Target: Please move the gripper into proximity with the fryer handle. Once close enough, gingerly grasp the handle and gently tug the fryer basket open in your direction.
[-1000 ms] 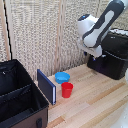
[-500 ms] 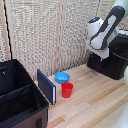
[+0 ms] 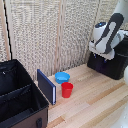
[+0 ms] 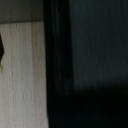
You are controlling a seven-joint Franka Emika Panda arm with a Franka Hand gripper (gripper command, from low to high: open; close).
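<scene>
The glossy black fryer (image 3: pixel 111 66) stands on the wooden table at the exterior view's right. The white and grey arm (image 3: pixel 106 36) hangs over its near top edge. The gripper (image 3: pixel 102 54) is white and grey, just above the fryer body, and its fingers cannot be made out. In the wrist view the black fryer (image 4: pixel 90 60) fills most of the picture at very close range, with a strip of light wood (image 4: pixel 22 75) beside it. The fryer handle and the basket front cannot be told apart from the black body in either view.
A large open black fabric case (image 3: pixel 17 95) sits at the exterior view's left. A blue flat panel (image 3: pixel 46 86) leans next to it, with a red cup (image 3: pixel 67 90) and a blue dish (image 3: pixel 62 77) beside it. Woven screens (image 3: pixel 45 35) stand behind.
The arm has moved toward the exterior view's right and a little lower, closer over the fryer. Nothing else has moved.
</scene>
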